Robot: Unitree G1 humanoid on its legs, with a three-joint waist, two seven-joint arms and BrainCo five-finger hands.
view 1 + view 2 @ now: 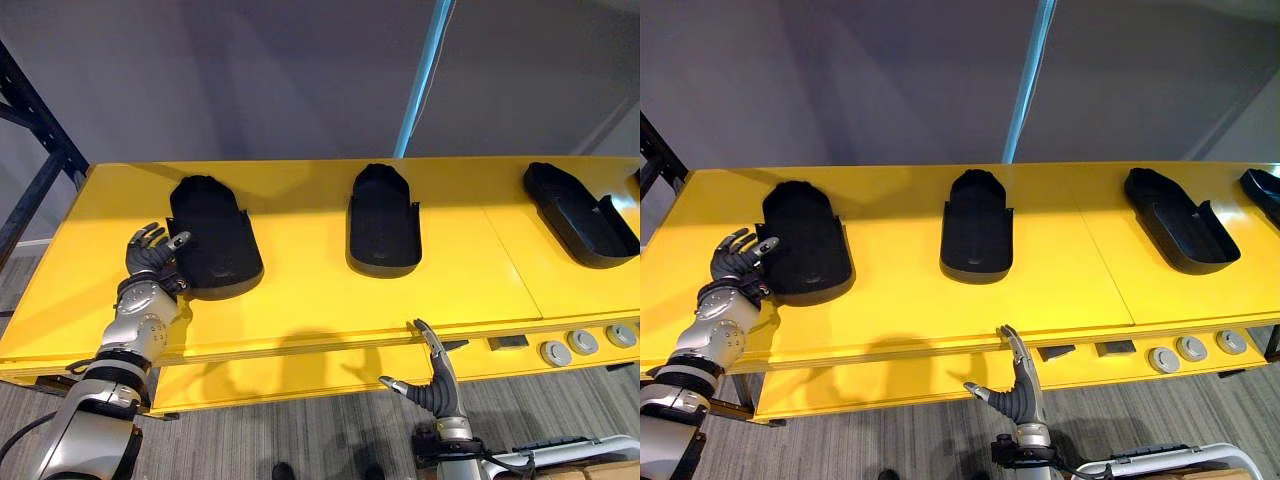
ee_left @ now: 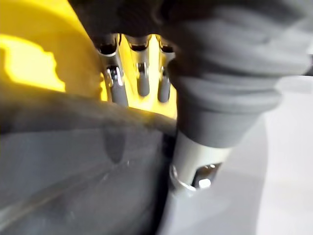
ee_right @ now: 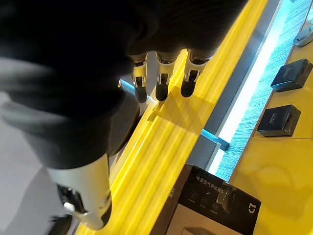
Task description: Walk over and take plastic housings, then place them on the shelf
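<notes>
Yellow desk [image 1: 300,300] spans the view. Four black plastic housings lie on it in a row, well apart: left housing [image 1: 215,235], middle housing [image 1: 383,225], right housing [image 1: 580,215], a fourth [image 1: 1265,190] cut off at the edge. Left hand [image 1: 152,255] is against the left housing's side, fingers spread loose (thumb touching its rim, no grip). Right hand [image 1: 435,385] hangs below the desk's front edge, fingers straight, empty. Grey round discs [image 1: 583,343] sit on the lower ledge.

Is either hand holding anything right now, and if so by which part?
Nothing is held. The left hand lies open against the left edge of the leftmost black plastic housing on the yellow shelf; the right hand hangs open, empty.
</notes>
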